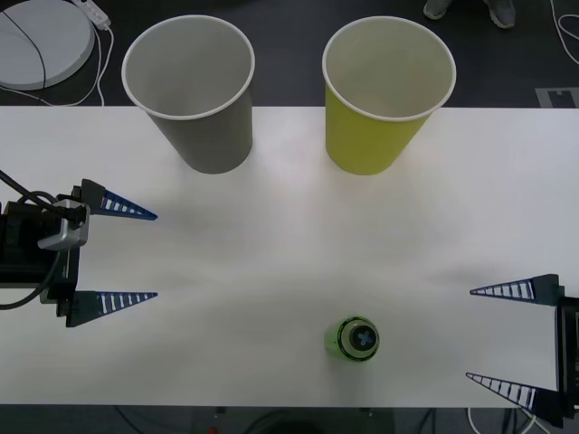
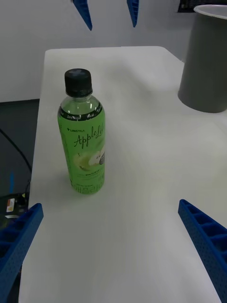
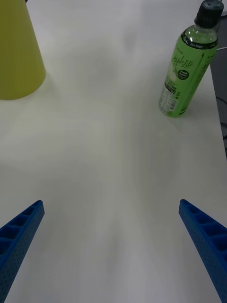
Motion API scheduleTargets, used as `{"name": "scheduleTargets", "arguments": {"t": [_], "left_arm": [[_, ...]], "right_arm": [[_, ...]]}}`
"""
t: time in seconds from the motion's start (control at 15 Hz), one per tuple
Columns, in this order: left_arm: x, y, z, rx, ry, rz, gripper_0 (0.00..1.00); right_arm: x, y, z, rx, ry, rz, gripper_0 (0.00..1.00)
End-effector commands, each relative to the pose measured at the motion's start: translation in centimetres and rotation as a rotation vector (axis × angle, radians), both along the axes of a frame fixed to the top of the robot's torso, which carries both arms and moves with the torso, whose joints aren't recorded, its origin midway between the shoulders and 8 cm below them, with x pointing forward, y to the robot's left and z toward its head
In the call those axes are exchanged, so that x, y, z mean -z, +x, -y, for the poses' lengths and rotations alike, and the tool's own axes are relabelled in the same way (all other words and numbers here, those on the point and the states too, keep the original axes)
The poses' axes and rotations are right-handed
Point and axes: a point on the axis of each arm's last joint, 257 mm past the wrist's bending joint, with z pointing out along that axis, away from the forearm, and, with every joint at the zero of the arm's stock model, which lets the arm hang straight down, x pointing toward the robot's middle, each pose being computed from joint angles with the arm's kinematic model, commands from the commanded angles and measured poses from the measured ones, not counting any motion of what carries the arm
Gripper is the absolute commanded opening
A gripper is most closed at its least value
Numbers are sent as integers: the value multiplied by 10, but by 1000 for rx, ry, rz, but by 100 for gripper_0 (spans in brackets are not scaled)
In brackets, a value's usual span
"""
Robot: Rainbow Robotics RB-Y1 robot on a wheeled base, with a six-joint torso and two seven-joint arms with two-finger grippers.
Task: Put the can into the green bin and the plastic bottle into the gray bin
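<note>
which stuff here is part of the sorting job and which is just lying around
Job: plastic bottle standing upright, gray bin, green bin, left gripper and right gripper, both open.
Lying about: white round disc and cables on the floor.

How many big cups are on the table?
2. The gray bin stands at the table's far edge on the robot's left, and the green bin stands beside it on the right, apart from it. Both are upright.

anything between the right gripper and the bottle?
No. The plastic bottle stands upright, and only bare white table separates it from the open right gripper. The right wrist view confirms it: bottle ahead, nothing in between.
</note>
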Motion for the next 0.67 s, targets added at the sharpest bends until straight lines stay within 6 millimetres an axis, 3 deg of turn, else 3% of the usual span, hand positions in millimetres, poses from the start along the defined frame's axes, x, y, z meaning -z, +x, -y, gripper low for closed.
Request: {"name": "scheduleTargets", "arguments": {"t": [0.07, 0.67], "left_arm": [[0, 0, 0, 0, 0, 0, 100], [0, 0, 0, 0, 0, 0, 100]], "right_arm": [[6, -2, -1, -14, 29, -22, 100], [15, 8, -27, -27, 89, -15, 100]]}}
